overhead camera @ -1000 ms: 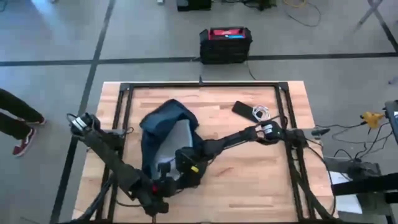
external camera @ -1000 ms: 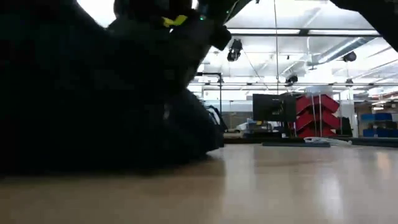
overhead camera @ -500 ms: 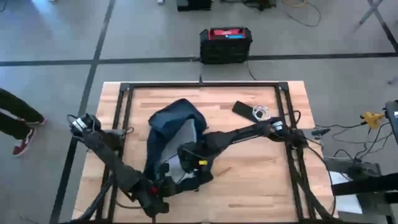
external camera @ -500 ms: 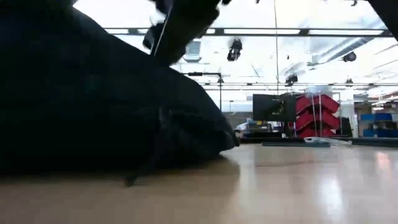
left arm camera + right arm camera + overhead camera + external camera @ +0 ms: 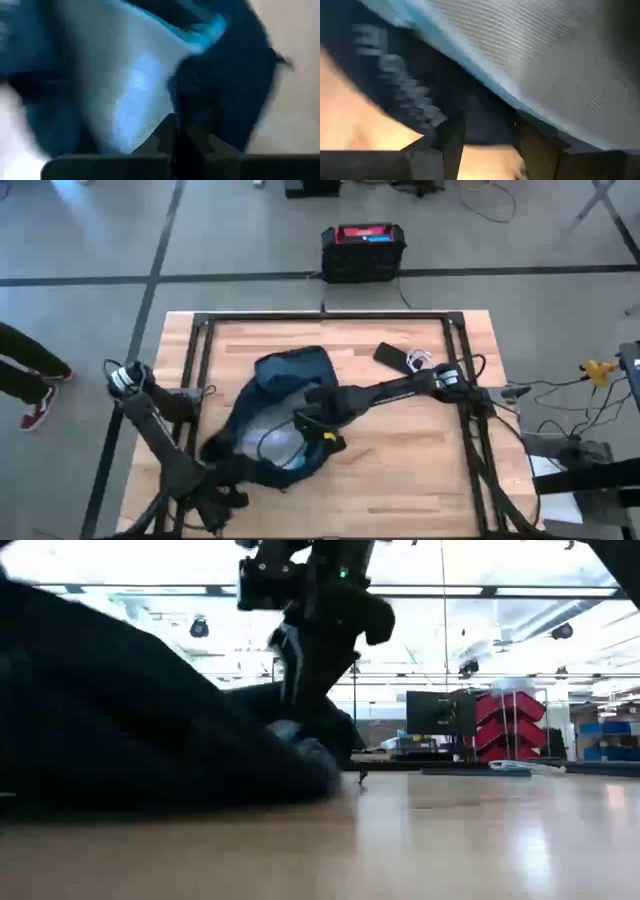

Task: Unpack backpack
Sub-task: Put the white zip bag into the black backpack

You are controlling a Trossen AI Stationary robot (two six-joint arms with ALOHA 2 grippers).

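Left gripper (image 5: 222, 502) sat at the backpack's near-left side, fingers clamped together on a fold of the backpack (image 5: 285, 395); its wrist view showed the closed fingers (image 5: 172, 140) pinching dark fabric beside the pale lining. Backpack lay slumped across the table (image 5: 420, 470) left of centre, mouth turned toward the near edge, lining exposed.

Right gripper (image 5: 312, 432) reached in from the right and hung over the bag's near-right rim. Its fingers (image 5: 452, 137) stood apart with dark fabric between them; whether they actually gripped it could not be told.

Step judged: opening the bag, one side pinned while the other worked the mouth. Nothing seen lifted out yet. Next move likely called for the right gripper to go into the lining pocket while the left held the rim taut.

Room: broad bare wood on the near right for setting things down. Far right held a dark flat item (image 5: 391, 359) and a white cable (image 5: 419, 361). Left gripper had ample margin before the table edge.
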